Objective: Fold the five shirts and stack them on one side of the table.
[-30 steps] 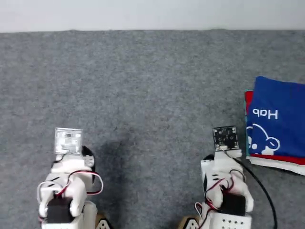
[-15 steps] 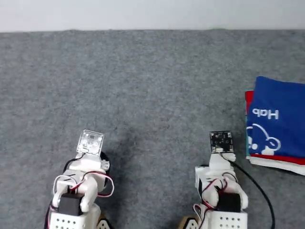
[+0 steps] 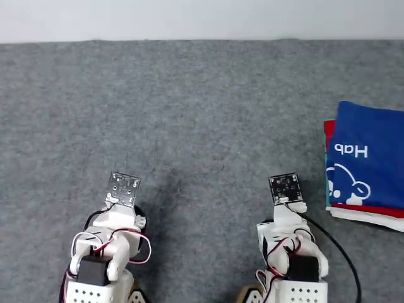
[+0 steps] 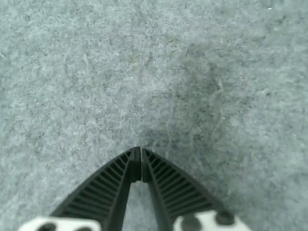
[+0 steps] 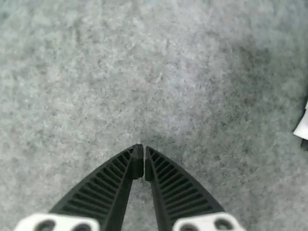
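Observation:
A stack of folded shirts (image 3: 365, 169) lies at the table's right edge, a blue one with white print on top, red and white layers beneath. A white corner of the stack (image 5: 302, 126) peeks in at the edge of the right wrist view. Both arms sit folded back at the near edge of the table. My left gripper (image 4: 140, 153) is shut over bare grey felt, holding nothing. My right gripper (image 5: 141, 150) is shut too, also over bare felt, a short way left of the stack. From above, the left arm's wrist (image 3: 123, 189) and the right arm's wrist (image 3: 285, 188) face the table's middle.
Grey felt (image 3: 202, 113) covers the whole table up to a pale wall at the back. The two arm bases (image 3: 189, 290) stand well apart at the near edge.
The left arm has swung to the right and pulled back toward its base. The right arm has drawn back and shifted slightly left, away from the stack. The shirts have not moved.

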You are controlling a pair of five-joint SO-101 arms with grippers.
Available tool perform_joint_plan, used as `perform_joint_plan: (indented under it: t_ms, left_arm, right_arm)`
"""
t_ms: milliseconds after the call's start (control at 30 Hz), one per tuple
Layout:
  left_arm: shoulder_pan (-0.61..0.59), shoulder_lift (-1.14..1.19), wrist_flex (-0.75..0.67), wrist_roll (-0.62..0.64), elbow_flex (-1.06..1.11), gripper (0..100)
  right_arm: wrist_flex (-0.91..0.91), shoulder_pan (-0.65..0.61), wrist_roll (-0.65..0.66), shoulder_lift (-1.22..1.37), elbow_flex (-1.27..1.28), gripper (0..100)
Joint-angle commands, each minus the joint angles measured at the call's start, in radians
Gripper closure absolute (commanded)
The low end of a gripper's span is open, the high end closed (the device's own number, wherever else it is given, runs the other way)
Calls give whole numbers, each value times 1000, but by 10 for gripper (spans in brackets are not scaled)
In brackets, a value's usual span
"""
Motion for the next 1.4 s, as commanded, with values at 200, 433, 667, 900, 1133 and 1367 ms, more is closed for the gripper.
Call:
perform_joint_plan:
  t_ms: [200,433,667,900,1133,1367]
  left_arm:
    - [-2,-11,8,6,-4,986]
    - [5,-11,6,6,-4,986]
    - [18,-11,5,5,-4,986]
    - [18,-11,5,5,-4,986]
    - [18,-11,5,5,-4,986]
    - [18,-11,5,5,-4,986]
  right_arm:
    - [12,21,12,-10,15,989]
    - [12,160,-244,-12,15,989]
    - [12,214,-390,-10,15,989]
    - [12,203,-390,-10,15,989]
    - [12,203,-390,-10,15,989]
    - [12,203,-390,-10,15,989]
